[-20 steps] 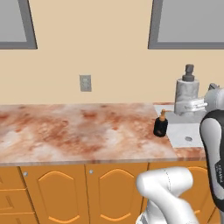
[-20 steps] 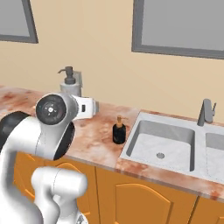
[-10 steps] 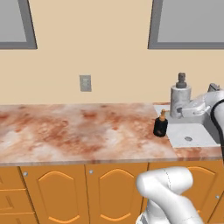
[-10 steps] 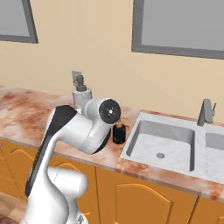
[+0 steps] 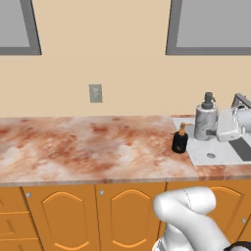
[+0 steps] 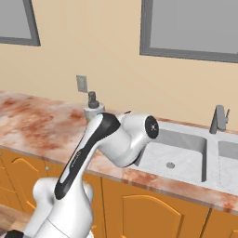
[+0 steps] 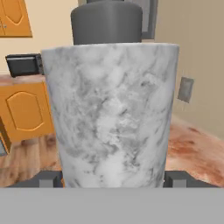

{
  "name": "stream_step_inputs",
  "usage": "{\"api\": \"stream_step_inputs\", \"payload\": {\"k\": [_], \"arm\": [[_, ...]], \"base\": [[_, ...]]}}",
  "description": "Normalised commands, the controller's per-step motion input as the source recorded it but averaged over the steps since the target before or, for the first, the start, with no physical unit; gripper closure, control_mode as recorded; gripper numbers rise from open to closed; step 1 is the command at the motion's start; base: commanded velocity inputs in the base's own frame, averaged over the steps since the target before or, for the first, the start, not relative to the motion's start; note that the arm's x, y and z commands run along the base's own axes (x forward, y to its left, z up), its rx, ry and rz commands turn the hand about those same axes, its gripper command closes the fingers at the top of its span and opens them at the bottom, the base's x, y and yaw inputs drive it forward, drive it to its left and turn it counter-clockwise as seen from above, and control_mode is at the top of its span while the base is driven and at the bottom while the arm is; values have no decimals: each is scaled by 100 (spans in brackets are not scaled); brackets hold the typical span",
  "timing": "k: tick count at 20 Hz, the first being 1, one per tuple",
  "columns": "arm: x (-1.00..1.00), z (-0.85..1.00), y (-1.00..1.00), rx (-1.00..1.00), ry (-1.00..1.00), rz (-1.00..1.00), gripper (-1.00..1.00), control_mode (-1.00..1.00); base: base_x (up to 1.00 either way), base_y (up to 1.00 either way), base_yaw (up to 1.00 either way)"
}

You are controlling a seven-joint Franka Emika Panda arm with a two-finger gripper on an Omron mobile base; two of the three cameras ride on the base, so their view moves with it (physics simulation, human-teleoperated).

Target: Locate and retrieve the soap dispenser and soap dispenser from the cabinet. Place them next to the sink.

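Now carrying grey bottle (image 5: 206, 120), clamped in closed gripper (image 5: 219, 131), lower and rightward toward black bottle (image 5: 180, 140) and sink (image 6: 186, 144), nearing set-down.

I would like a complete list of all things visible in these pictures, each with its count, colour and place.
grey soap dispenser: 1, mottled light grey with dark grey pump, held upright in the gripper left of the sink
black soap dispenser: 1, black with copper-orange pump, standing on the counter just left of the sink
sink: 1, light grey steel, two basins, set in the counter on the right
faucet: 1, grey, squared, behind the basins
counter: 1, reddish marbled stone
base cabinets: orange, arched panels, under the counter
wall outlet: 1, grey, on the beige wall
windows: 2, grey frames, high on the wall
gripper: 1, white hand, closed on the grey dispenser
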Motion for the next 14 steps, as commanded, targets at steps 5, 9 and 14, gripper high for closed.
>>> {"api": "stream_step_inputs", "payload": {"k": [5, 9, 14], "arm": [[0, -45, 0, -2, 10, 44, 100, -100], [-8, -40, -5, 0, 3, 41, 100, -100], [2, -30, -54, 2, 0, 6, 100, -100]], "base": [[0, 0, 0], [0, 0, 0], [0, 0, 0]]}}
